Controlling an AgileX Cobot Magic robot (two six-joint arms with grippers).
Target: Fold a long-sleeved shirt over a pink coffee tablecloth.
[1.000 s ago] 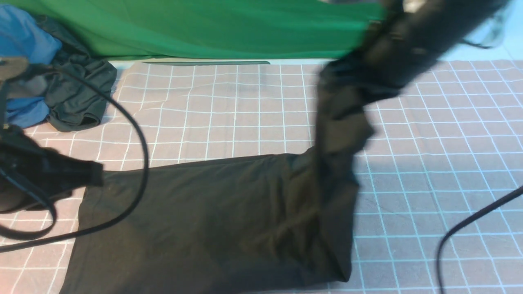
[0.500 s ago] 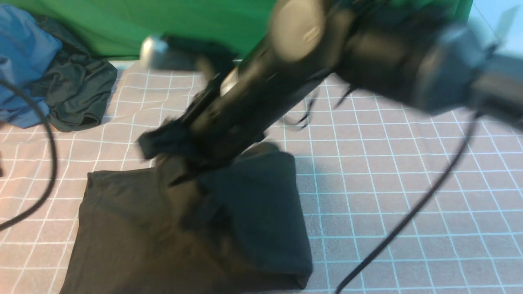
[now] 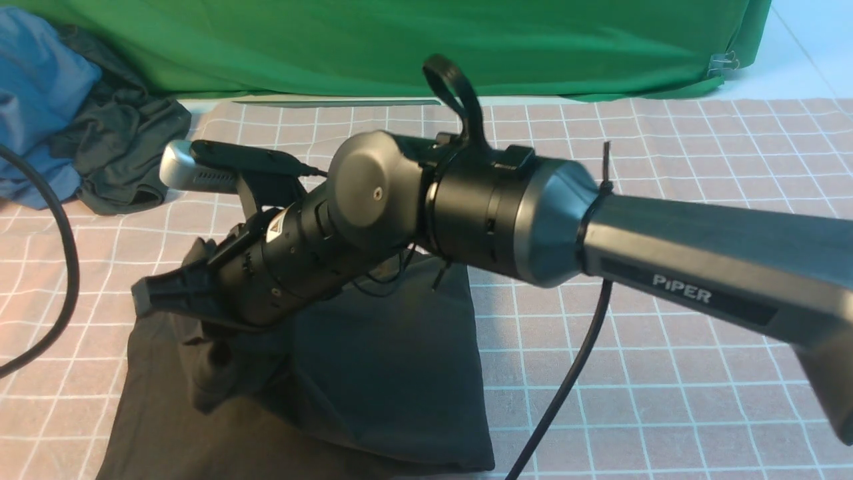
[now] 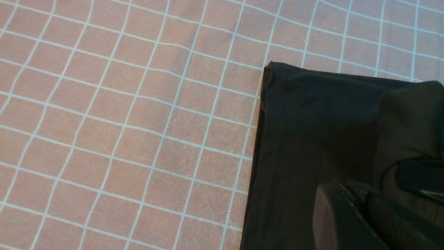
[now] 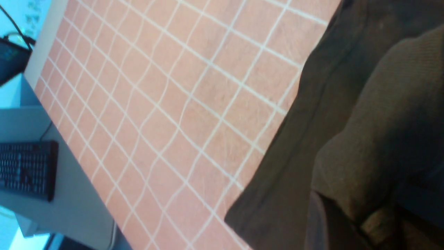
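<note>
The long-sleeved shirt (image 3: 400, 373) lies in the lower left-centre of the front view as a compact dark block, spread on the pink coffee tablecloth (image 3: 666, 200), which fills the frame out to the right edge. Its right-hand portion is doubled over toward the left, and the folded layer is draped up in a bunch at the middle left, where the right gripper (image 3: 150, 297) has it. Judging by that shape, the sleeves and sides are already tucked in and a crosswise fold is under way. What is left, it seems, is to lay the carried edge down flat over the left part, let go, and perhaps smooth or fold once more.

The right gripper's fingers are nearly together, pinching a thick wad of the black fabric; in the right wrist view that wad (image 5: 381, 121) bulges out just beside the jaw, above the flat layer of the shirt. The right arm (image 3: 700, 260) crosses the frame from the lower right to that point.

The left gripper (image 4: 347, 215) appears only in the left wrist view, at the lower right, with its fingers shut and nothing clearly between them; it hangs over the shirt's corner.

At the upper left of the front view sit a blue garment (image 3: 33, 87) and a dark green-black garment (image 3: 123, 153), with a green cloth (image 3: 400, 40) along the top.
</note>
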